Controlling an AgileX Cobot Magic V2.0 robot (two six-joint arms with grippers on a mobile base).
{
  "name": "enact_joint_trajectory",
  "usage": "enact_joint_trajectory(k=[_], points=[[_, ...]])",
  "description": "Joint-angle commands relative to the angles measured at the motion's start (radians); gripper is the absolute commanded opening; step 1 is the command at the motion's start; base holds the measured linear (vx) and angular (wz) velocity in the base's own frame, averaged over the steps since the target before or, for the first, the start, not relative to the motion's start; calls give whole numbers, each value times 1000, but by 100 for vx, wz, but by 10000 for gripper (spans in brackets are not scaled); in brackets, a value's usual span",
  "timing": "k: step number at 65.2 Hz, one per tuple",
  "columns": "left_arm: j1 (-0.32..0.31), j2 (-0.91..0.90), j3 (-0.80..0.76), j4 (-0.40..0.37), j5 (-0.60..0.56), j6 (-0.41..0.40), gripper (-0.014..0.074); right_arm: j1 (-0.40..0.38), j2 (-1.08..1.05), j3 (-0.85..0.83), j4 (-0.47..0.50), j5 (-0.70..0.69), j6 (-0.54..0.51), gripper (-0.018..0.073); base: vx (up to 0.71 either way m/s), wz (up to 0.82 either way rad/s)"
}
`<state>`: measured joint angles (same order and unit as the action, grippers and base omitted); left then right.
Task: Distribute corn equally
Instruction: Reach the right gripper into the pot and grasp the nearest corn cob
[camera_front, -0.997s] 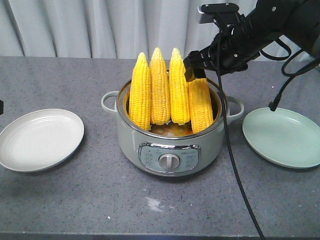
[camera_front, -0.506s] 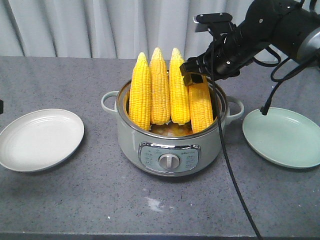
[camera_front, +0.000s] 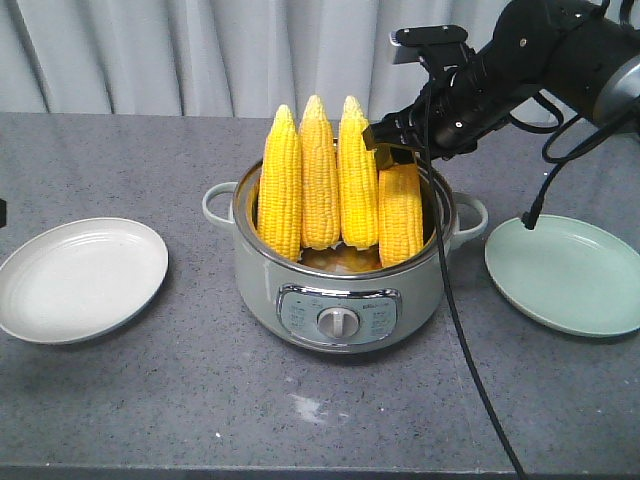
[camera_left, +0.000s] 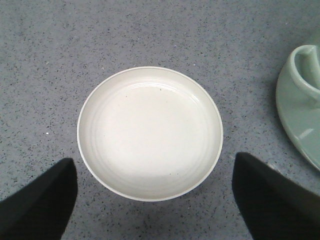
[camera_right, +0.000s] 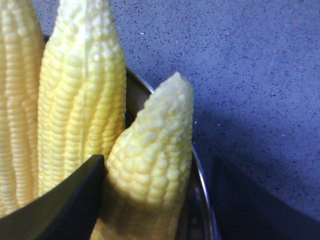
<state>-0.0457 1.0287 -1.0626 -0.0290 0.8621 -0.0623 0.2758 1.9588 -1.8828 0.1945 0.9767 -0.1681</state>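
Rightmost cob (camera_front: 400, 215) is stood near upright in the pot (camera_front: 340, 290) at the middle of the bench (camera_front: 200, 400), against the pot's right wall, long axis near vertical, pale tip up. Three more cobs of corn (camera_front: 320, 180) are stood just beside it on its left. The tip is straddled by the right pincer (camera_right: 159, 165), fingers spread apart: one finger is at or nearly at the kernels, the other apart, nothing gripped. The cob lies directly below this pincer, so a squeeze and a straight upward pull are judged needed. Right arm is nearer. Left pincer (camera_left: 155, 160) is held spread and empty above the white plate (camera_left: 150, 75) near the left edge. Green plate (camera_front: 570, 275) is set near the right edge. No corn is seen on either plate.
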Motion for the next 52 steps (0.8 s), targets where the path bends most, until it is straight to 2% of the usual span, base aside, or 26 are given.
enact_joint_trajectory(k=[1,11,26,52], points=[[4,-8,-34,-10,-60,-11,593,-1,-50,-31,27,-44,-13,127,0,0],[4,-8,-34,-10,-60,-11,593,-1,-50,-31,18,-44,-17,127,0,0],[4,-8,-34,-10,-60,-11,593,-1,-50,-31,-55,-61,-17,135,0,0],[4,-8,-34,-10,-60,-11,593,-1,-50,-31,-54,-98,-13,136,0,0]])
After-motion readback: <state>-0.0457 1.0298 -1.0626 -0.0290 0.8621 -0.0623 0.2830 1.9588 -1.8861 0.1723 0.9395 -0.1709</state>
